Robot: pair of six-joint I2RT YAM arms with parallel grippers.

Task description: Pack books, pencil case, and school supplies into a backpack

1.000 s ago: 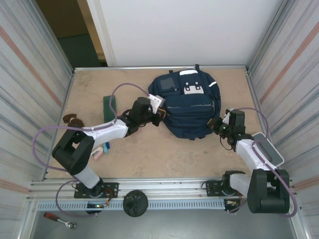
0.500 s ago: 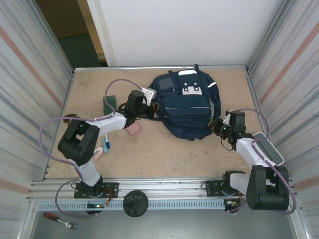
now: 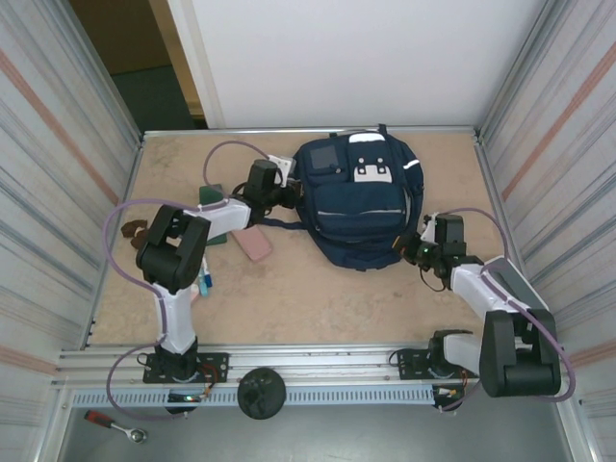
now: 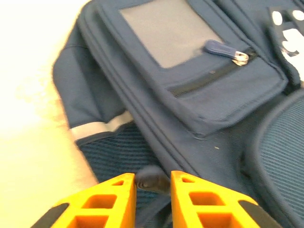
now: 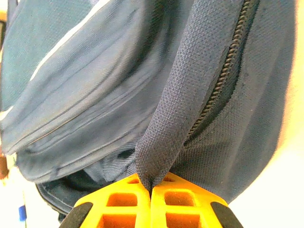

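The navy backpack [image 3: 361,207] lies flat in the middle of the table, its grey-patch pocket [image 4: 166,28] in the left wrist view. My left gripper [image 3: 286,197] is at its upper left edge, jaws a little apart, with a dark zipper pull [image 4: 151,182] lying in the gap. My right gripper [image 3: 416,248] is shut on a navy fabric strap [image 5: 175,118] at the backpack's lower right corner. The pink pencil case [image 3: 256,243] lies left of the backpack. A dark book [image 3: 207,195] is partly hidden under the left arm. A blue pen [image 3: 205,282] lies further forward.
Brown lumpy pieces [image 3: 135,229] sit near the left wall. Corrugated walls close in the table on the left and right, with a white wall behind. A purple cable [image 3: 226,152] loops over the left arm.
My left gripper has travelled up and left along the backpack's left edge, and its jaws have parted slightly. The pencil case is now uncovered. The right gripper keeps its hold.
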